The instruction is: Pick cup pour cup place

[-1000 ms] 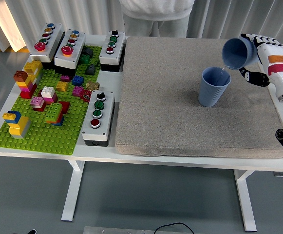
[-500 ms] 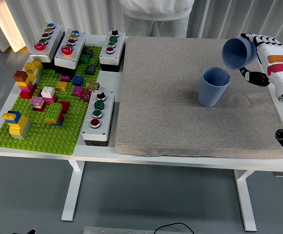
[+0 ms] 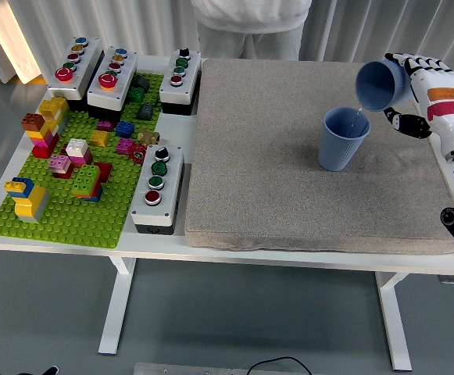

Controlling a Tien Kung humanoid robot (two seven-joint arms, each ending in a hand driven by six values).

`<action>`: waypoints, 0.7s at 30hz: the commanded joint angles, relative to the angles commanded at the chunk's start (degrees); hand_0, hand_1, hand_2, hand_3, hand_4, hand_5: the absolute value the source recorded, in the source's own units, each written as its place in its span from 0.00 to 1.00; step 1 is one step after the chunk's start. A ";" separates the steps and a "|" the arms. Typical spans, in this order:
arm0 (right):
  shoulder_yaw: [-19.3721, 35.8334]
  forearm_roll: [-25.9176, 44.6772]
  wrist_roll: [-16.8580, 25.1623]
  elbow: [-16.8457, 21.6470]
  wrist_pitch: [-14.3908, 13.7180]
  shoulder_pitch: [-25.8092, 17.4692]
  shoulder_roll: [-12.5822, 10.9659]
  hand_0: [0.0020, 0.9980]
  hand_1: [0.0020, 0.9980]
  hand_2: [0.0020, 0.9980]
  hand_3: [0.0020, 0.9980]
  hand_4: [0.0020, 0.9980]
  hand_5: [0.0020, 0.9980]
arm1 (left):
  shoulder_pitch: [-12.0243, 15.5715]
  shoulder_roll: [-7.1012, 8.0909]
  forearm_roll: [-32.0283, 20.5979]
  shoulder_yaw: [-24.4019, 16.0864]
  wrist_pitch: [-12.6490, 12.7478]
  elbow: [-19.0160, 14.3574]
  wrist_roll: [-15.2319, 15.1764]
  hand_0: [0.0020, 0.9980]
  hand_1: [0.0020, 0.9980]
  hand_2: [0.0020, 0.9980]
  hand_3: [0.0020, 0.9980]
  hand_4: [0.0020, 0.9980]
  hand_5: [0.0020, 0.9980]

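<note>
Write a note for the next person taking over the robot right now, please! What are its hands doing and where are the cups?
Right hand: shut on the tilted blue cup, held above and just right of the standing blue cup.
Left hand: not in view.
Standing cup is upright on the grey mat, right side.
Done: cup picked up, pour under way; a thin stream shows at the tilted cup's lip.
Left: finish pouring, turn the cup upright, set it down on the mat.

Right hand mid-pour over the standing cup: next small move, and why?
Probably hold the tilt a moment, then level off. The right hand grips the tilted cup, lip above the standing cup on the grey mat, and a thin stream shows between them.
</note>
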 joint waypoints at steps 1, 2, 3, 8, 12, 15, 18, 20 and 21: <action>-0.01 -0.01 0.00 0.01 0.00 0.00 0.01 0.85 0.66 0.55 0.58 0.51 0.00 | 0.00 0.00 0.00 0.01 0.00 0.00 0.00 0.75 0.78 0.84 0.66 0.54 0.93; -0.09 -0.23 -0.19 0.11 -0.22 -0.04 0.04 0.85 0.66 0.55 0.58 0.51 0.00 | 0.04 0.00 0.05 -0.04 0.00 0.00 0.02 0.75 0.78 0.84 0.66 0.54 0.93; -0.16 -0.34 -0.36 0.17 -0.26 -0.06 0.10 0.85 0.66 0.55 0.58 0.51 0.00 | 0.09 0.00 0.03 -0.05 0.00 0.00 0.02 0.75 0.78 0.84 0.66 0.54 0.93; -0.41 -0.61 -0.87 0.37 -0.48 -0.08 0.22 0.85 0.66 0.55 0.58 0.52 0.00 | 0.18 0.04 -0.02 0.07 -0.01 0.00 0.05 0.75 0.78 0.84 0.66 0.54 0.93; -0.56 -0.89 -1.19 0.45 -0.86 -0.12 0.20 0.85 0.66 0.55 0.58 0.52 0.00 | 0.26 0.05 -0.03 0.09 -0.01 0.00 0.07 0.75 0.78 0.84 0.66 0.54 0.93; -0.63 -1.04 -1.38 0.55 -0.90 -0.17 0.20 0.85 0.66 0.55 0.58 0.51 0.00 | 0.32 0.06 -0.03 0.16 -0.01 0.00 0.07 0.75 0.78 0.84 0.66 0.54 0.93; -0.89 -1.55 -1.65 0.71 -0.93 -0.26 0.31 0.85 0.66 0.55 0.58 0.51 0.00 | 0.46 0.09 0.23 -0.09 -0.02 0.00 0.13 0.75 0.78 0.84 0.66 0.54 0.93; -0.93 -1.73 -1.76 0.64 -0.84 -0.29 0.35 0.86 0.66 0.55 0.58 0.51 0.00 | 0.47 0.09 0.35 -0.20 -0.03 0.00 0.15 0.75 0.78 0.84 0.66 0.54 0.93; -0.97 -1.80 -1.77 0.61 -0.87 -0.31 0.34 0.86 0.66 0.55 0.58 0.51 0.00 | 0.43 0.08 0.18 -0.08 -0.02 0.00 0.12 0.75 0.78 0.84 0.66 0.54 0.93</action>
